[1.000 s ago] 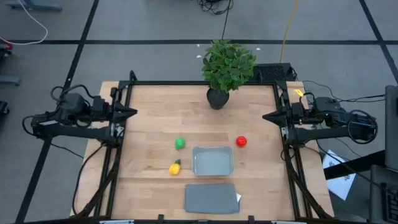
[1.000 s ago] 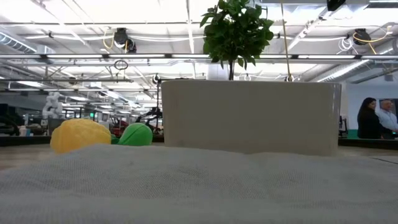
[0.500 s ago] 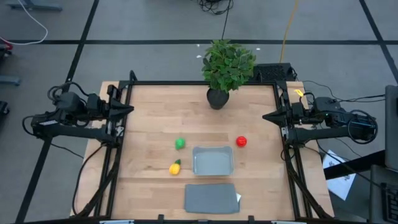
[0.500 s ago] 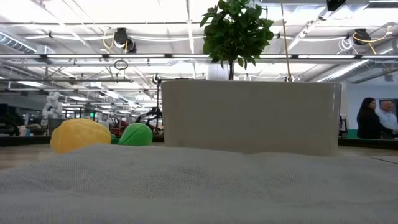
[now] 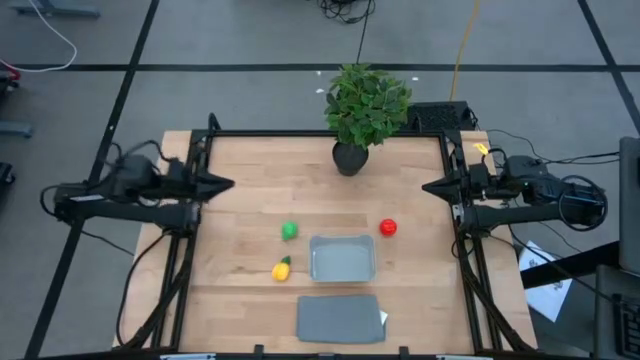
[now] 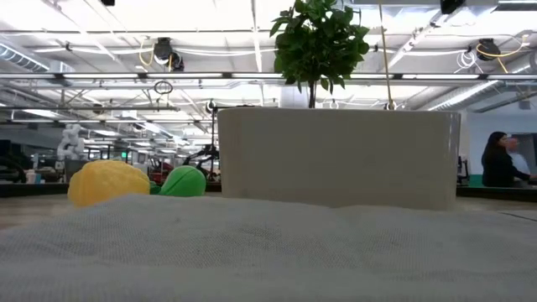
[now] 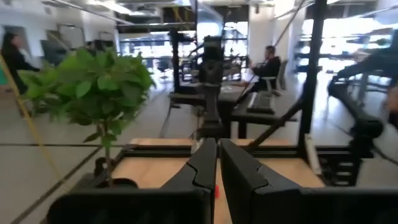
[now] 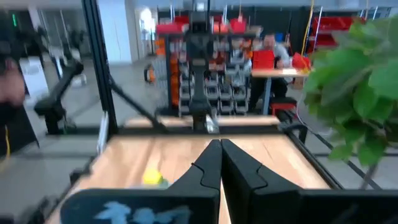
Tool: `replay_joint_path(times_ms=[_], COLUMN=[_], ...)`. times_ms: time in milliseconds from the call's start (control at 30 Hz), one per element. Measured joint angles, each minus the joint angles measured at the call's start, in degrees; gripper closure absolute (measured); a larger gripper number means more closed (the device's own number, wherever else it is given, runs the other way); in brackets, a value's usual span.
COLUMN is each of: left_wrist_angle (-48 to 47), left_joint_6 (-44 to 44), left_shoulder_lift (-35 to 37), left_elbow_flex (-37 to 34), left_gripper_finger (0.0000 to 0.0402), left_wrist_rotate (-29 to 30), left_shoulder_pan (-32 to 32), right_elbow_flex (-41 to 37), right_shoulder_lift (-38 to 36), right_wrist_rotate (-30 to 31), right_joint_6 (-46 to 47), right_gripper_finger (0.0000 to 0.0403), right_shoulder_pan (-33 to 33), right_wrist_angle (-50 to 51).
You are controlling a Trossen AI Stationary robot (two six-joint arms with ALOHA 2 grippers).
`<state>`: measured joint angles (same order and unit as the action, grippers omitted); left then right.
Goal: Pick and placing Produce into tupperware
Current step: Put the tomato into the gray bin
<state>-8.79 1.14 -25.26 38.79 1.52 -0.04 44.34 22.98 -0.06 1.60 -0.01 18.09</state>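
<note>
Three produce pieces lie on the wooden table: a round green one point(image 5: 289, 231), a round red one point(image 5: 388, 228), and a yellow one with a green tip point(image 5: 282, 269). The translucent tupperware point(image 5: 343, 258) stands between them, with nothing in it. My left gripper point(image 5: 230, 184) hangs shut above the table's left edge, pointing level toward the right. My right gripper point(image 5: 427, 186) hangs shut above the right edge, pointing left. In the low view the yellow piece point(image 6: 109, 182) and the green piece point(image 6: 183, 180) show beside the tupperware's wall point(image 6: 336, 157).
A potted leafy plant point(image 5: 366, 105) stands at the table's far edge, middle. A folded grey cloth point(image 5: 340, 318) lies at the near edge, in front of the tupperware. Black frame rails point(image 5: 190, 250) run along both table sides. People show in the room beyond.
My left gripper has moved toward the table's right, out over the left edge, after first drawing back a little. It stays shut. The produce and the tupperware have not moved.
</note>
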Motion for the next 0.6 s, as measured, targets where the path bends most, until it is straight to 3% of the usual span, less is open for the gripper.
replay_joint_path(times_ms=[200,600], left_wrist_angle=[9.49,6.85], left_joint_6=[3.18,2.82], left_shoulder_lift=[0.82,13.51], left_elbow_flex=[-7.93,-19.1], left_gripper_finger=[0.0376,0.0376], left_wrist_rotate=[1.55,1.99], left_shoulder_pan=[0.01,0.01], right_elbow_flex=[-7.52,-18.81], right_shoulder_lift=[2.15,-4.15], right_wrist_rotate=[-4.65,-4.67], right_joint_6=[1.42,5.72], right_gripper_finger=[0.0403,0.0403], right_shoulder_pan=[-0.07,-2.89], right_wrist_angle=[-12.47,-20.31])
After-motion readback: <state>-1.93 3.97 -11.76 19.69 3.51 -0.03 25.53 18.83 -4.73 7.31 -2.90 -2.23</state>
